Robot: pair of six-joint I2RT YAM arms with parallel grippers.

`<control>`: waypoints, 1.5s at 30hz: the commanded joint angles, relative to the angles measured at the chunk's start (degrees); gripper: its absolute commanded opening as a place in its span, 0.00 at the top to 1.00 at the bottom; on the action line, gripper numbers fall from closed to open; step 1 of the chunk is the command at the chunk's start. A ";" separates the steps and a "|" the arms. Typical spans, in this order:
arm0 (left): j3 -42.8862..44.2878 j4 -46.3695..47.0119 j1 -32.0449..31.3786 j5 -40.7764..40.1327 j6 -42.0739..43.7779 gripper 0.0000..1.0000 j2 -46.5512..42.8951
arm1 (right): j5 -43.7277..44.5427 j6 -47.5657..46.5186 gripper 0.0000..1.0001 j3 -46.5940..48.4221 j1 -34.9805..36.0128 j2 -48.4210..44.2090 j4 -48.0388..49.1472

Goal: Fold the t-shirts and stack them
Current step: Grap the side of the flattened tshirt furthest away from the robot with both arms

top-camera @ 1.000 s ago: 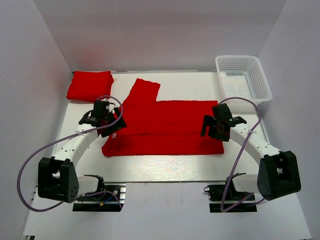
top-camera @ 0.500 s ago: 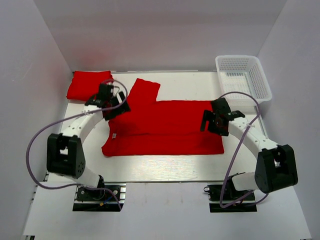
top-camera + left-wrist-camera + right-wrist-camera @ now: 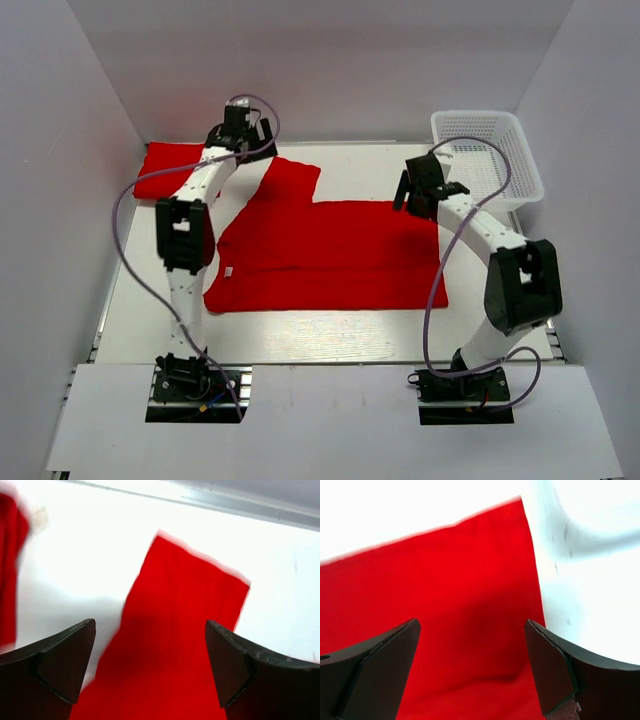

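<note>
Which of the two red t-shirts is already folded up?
The folded t-shirt is the small, thick bundle in the far left corner. The other t-shirt lies spread flat in the middle, with one sleeve pointing toward the far side.

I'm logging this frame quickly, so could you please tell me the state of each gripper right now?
Left gripper: open, holding nothing, above the t-shirt sleeve.
Right gripper: open, holding nothing, above the same t-shirt.

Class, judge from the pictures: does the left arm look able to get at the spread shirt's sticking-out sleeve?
Probably yes: the left hand hangs open close to the sleeve, with nothing between them.
</note>
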 commanded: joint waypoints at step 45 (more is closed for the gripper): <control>20.05 14.54 -4.77 -15.80 8.53 1.00 29.19 | 5.36 3.95 0.10 22.15 0.99 19.84 -3.63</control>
